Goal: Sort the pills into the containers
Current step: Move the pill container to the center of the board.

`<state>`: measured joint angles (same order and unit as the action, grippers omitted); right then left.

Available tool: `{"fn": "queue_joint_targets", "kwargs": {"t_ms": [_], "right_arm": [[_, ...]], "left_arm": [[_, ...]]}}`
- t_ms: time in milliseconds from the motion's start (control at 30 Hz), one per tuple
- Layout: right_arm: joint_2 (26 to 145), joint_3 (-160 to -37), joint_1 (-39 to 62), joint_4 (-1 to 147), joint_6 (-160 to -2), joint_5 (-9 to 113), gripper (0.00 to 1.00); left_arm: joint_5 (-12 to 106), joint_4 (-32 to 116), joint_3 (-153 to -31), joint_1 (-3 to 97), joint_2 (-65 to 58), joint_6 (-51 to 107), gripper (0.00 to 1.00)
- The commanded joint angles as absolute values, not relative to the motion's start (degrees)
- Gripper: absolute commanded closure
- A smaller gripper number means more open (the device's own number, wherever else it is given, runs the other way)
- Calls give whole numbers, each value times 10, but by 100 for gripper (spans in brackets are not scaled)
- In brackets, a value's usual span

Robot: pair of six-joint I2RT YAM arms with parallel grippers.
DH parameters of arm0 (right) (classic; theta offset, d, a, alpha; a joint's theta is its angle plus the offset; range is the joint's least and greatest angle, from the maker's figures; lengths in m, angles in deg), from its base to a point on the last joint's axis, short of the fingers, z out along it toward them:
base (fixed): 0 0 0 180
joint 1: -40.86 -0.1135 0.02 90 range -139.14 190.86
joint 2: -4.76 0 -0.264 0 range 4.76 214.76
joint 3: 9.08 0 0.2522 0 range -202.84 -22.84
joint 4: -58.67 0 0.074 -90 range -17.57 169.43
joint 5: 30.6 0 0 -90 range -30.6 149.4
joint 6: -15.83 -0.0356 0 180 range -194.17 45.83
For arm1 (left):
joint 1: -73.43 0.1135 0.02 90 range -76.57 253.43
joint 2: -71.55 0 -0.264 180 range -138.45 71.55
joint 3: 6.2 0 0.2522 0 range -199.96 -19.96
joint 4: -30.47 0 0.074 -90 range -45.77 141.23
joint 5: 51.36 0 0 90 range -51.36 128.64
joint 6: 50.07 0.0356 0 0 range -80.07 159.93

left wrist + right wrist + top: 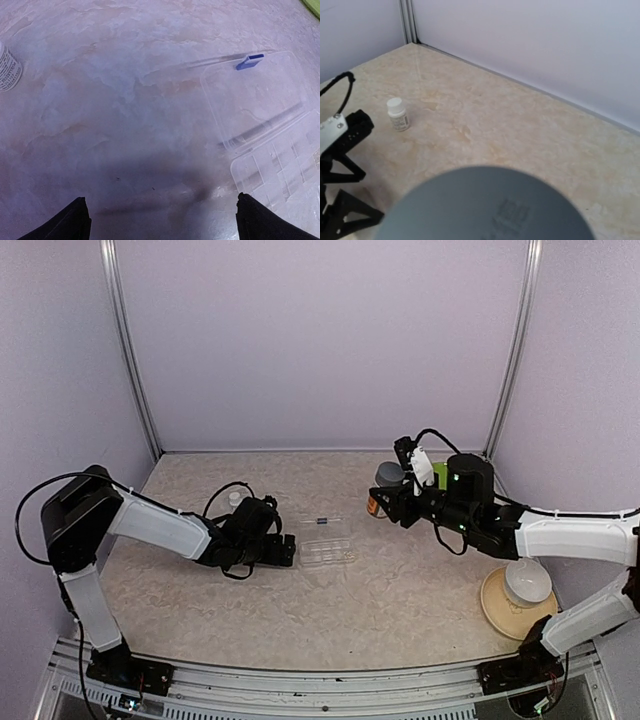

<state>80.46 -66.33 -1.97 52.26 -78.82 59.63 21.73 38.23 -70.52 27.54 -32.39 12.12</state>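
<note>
The containers (328,554) are the row of compartments in a clear flat pill box, lying open mid-table; they show at the right of the left wrist view (280,170). The box's lid (255,95) lies flat beyond them with a small dark blue piece (250,61) on its far edge; whether that is a pill or a clasp I cannot tell. No pills show clearly. My left gripper (285,550) (160,200) is open and empty, low over bare table just left of the box. My right gripper (385,502) holds an orange bottle with a grey cap (388,475) (490,205) above the table; its fingers are hidden.
A small white bottle (235,498) (7,67) (398,114) stands behind the left gripper. A green plate (440,475) lies behind the right gripper. A white bowl (527,582) on a tan plate sits at the right front. Walls close in the back and sides.
</note>
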Motion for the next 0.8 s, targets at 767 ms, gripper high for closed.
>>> {"fn": "queue_joint_targets", "kwargs": {"t_ms": [767], "right_arm": [[703,-609,-33,543,-783,628,54]], "left_arm": [[260,396,-819,203,-419,100,1]]}}
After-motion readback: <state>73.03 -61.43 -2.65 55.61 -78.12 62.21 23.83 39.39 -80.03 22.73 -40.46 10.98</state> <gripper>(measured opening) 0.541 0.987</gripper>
